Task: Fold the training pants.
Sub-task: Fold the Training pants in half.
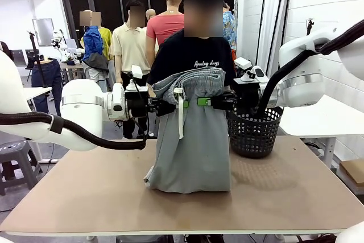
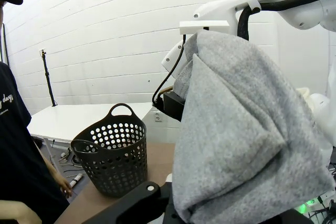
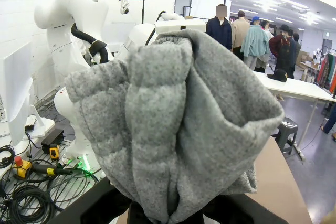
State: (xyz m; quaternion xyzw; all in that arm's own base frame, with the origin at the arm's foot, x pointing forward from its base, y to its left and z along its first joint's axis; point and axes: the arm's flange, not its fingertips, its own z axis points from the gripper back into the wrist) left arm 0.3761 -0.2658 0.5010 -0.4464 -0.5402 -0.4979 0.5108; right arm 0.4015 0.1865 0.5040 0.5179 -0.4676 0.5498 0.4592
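A: Left side first?
B: Left hand (image 1: 168,106) comes in level from the left, fingers clamped on the left edge of the training pants (image 1: 190,140) just under the waistband. In the left wrist view the grey cloth (image 2: 247,140) drapes over the fingers, so the grip itself is hidden there.

A: The pants?
B: Hanging upright between the two hands, above the middle of the tabletop (image 1: 102,197). Waistband bunched at the top, white drawstring (image 1: 180,112) dangling down the front left. Lower end folds onto the tabletop, about centre.

A: Right side?
B: Right hand (image 1: 215,102) comes in level from the right, closed on the right edge of the pants at the same height, green pad showing against the cloth. Right wrist view: fabric (image 3: 178,129) heaped over the fingers.

A: Anything else?
B: Black basket (image 1: 253,132) stands near the far right edge of the tabletop, just beside the pants. Person in a black shirt (image 1: 193,55) stands at the far edge behind the pants.
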